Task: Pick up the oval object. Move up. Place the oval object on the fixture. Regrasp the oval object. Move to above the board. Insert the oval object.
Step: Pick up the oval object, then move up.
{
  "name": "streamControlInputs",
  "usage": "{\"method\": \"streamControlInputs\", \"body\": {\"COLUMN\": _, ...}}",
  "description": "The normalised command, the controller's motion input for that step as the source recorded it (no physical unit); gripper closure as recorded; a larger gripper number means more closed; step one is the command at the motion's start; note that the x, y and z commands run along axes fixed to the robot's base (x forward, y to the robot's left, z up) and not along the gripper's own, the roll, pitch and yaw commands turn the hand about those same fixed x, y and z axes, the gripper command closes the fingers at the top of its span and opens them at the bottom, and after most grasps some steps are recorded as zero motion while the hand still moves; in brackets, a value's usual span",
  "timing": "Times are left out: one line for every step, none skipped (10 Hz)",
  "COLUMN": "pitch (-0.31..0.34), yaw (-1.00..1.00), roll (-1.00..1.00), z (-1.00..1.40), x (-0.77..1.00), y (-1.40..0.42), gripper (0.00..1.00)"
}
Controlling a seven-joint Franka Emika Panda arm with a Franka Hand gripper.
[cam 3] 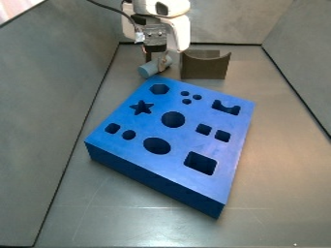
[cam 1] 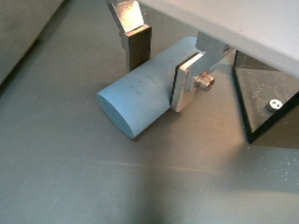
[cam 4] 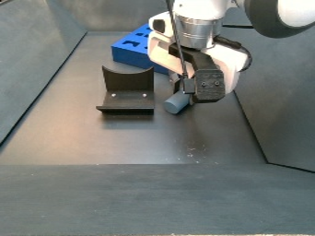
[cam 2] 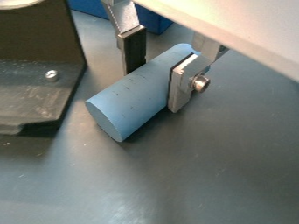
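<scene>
A: Oval object (cam 1: 138, 103) lies on its side on the grey floor, long axis level. The gripper (cam 1: 163, 63) is down at it, its 2 fingers (cam 1: 188, 81) straddling the rear half. In both wrist views the silver plates sit flush on the 2 curved flanks, so I judge the gripper clamped on the peg, though it is not lifted.

B: Where on the floor?

A: In a side view the oval object (cam 3: 150, 70) sits at about 12 o'clock from the board (cam 3: 175, 140) and just at 9 o'clock of the fixture (cam 3: 203, 64), apart from both.

B: Handling?

A: Looks rigid, smooth, matte, likely light. Curved flanks give the pads narrow contact, so it could roll or twist in the grip. Holding near the middle of its length, across the narrow width, seems safest. The free front end (cam 2: 108, 121) overhangs and may droop.
</scene>
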Motion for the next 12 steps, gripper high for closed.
{"method": "streamControlInputs", "body": {"pitch": 0.000, "yaw": 0.00, "roll": 0.00, "z": 0.00, "x": 0.00, "y": 0.00, "gripper": 1.00}}
{"method": "streamControlInputs", "body": {"pitch": 0.000, "yaw": 0.00, "roll": 0.00, "z": 0.00, "x": 0.00, "y": 0.00, "gripper": 1.00}}
{"method": "streamControlInputs", "body": {"pitch": 0.000, "yaw": 0.00, "roll": 0.00, "z": 0.00, "x": 0.00, "y": 0.00, "gripper": 1.00}}
{"method": "streamControlInputs", "body": {"pitch": 0.000, "yaw": 0.00, "roll": 0.00, "z": 0.00, "x": 0.00, "y": 0.00, "gripper": 1.00}}
{"method": "streamControlInputs", "body": {"pitch": 0.000, "yaw": 0.00, "roll": 0.00, "z": 0.00, "x": 0.00, "y": 0.00, "gripper": 1.00}}
{"method": "streamControlInputs", "body": {"pitch": 0.000, "yaw": 0.00, "roll": 0.00, "z": 0.00, "x": 0.00, "y": 0.00, "gripper": 1.00}}
{"method": "streamControlInputs", "body": {"pitch": 0.000, "yaw": 0.00, "roll": 0.00, "z": 0.00, "x": 0.00, "y": 0.00, "gripper": 1.00}}
{"method": "streamControlInputs", "body": {"pitch": 0.000, "yaw": 0.00, "roll": 0.00, "z": 0.83, "x": 0.00, "y": 0.00, "gripper": 1.00}}
{"method": "streamControlInputs", "body": {"pitch": 0.006, "yaw": 0.05, "roll": -0.01, "z": 0.81, "x": 0.01, "y": -0.04, "gripper": 1.00}}
{"method": "streamControlInputs", "body": {"pitch": 0.036, "yaw": 0.06, "roll": -0.03, "z": 0.70, "x": 0.00, "y": -0.04, "gripper": 1.00}}
{"method": "streamControlInputs", "body": {"pitch": 0.053, "yaw": 0.05, "roll": -0.05, "z": 0.59, "x": 0.00, "y": -0.02, "gripper": 1.00}}
{"method": "streamControlInputs", "body": {"pitch": 0.062, "yaw": 0.04, "roll": -0.08, "z": 0.47, "x": 0.00, "y": -0.02, "gripper": 1.00}}
